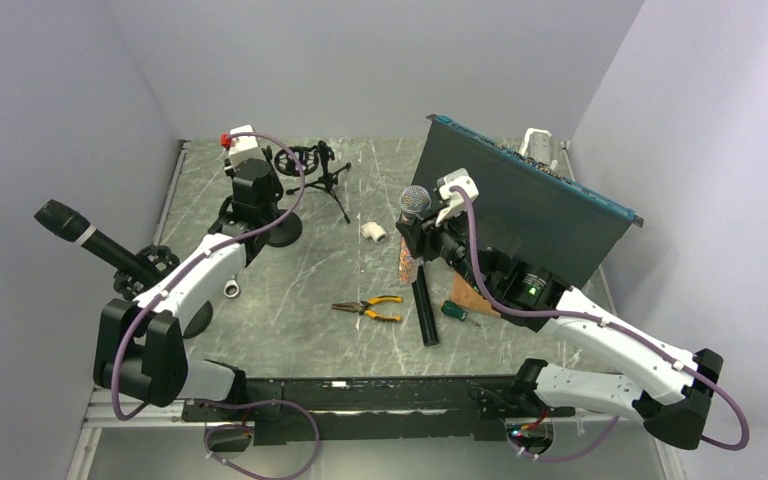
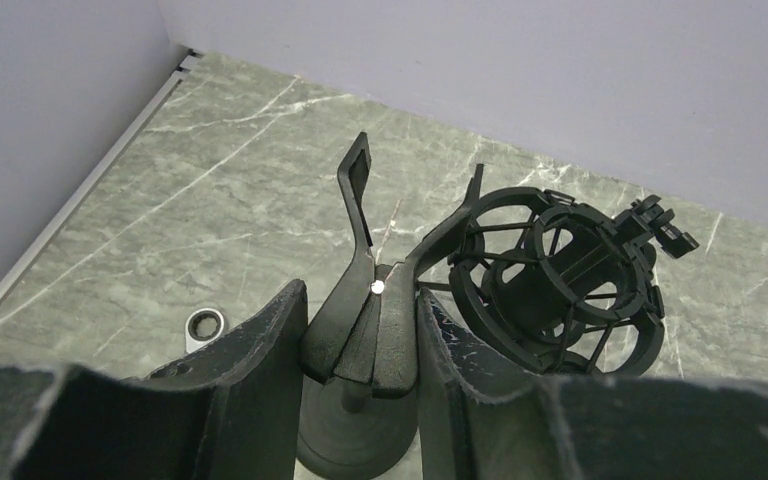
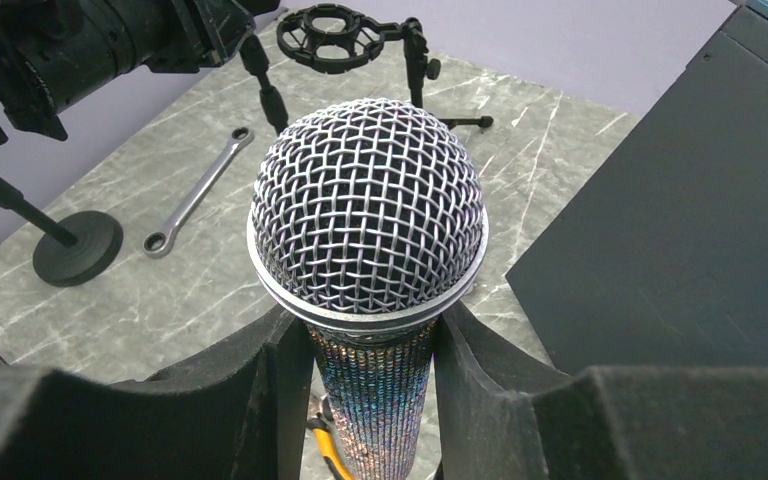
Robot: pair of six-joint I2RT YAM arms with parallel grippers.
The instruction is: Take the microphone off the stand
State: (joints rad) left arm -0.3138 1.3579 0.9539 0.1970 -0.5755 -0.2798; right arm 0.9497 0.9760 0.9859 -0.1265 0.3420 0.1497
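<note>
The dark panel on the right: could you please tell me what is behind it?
Only part of a white object shows above the top edge of the dark panel; the panel covers whatever else is behind it.

Even, soft light; sharp focus

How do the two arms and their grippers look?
The left arm and right arm have white shells, black joints and a purple cable each. The left gripper and right gripper carry thick black wedge-shaped fingers. A green light glows on the right arm.
</note>
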